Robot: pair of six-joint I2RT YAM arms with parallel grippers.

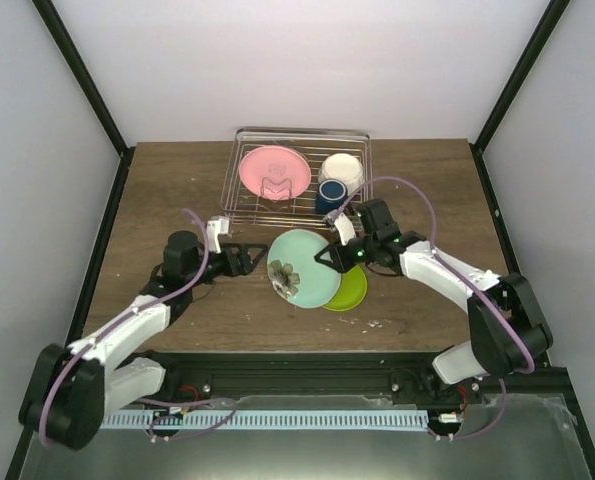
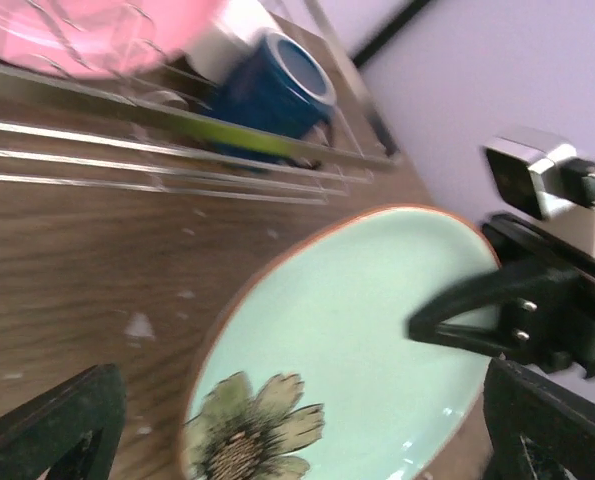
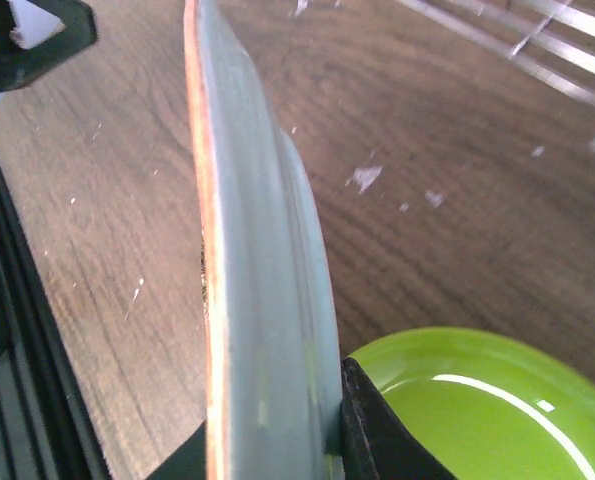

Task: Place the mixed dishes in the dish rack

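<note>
The mint-green plate (image 1: 302,268) with a flower mark hangs tilted over the table in front of the dish rack (image 1: 239,172). My right gripper (image 1: 329,257) is shut on the plate's right rim; the right wrist view shows the plate (image 3: 257,250) edge-on between the fingers (image 3: 377,440). My left gripper (image 1: 252,258) stands open just left of the plate, its fingertips (image 2: 67,420) wide apart on either side of the plate's face (image 2: 357,330) and not touching it. The yellow-lime plate (image 1: 351,291) lies flat, partly under the mint one. Inside the rack are the pink plate (image 1: 274,170), the white bowl (image 1: 342,170) and the blue mug (image 1: 330,196).
The rack's front wires (image 2: 127,165) run close behind the held plate, with the mug (image 2: 277,90) just past them. The lime plate (image 3: 477,410) lies in front and to the right of my right fingertips. Black frame posts rise at the table's back corners.
</note>
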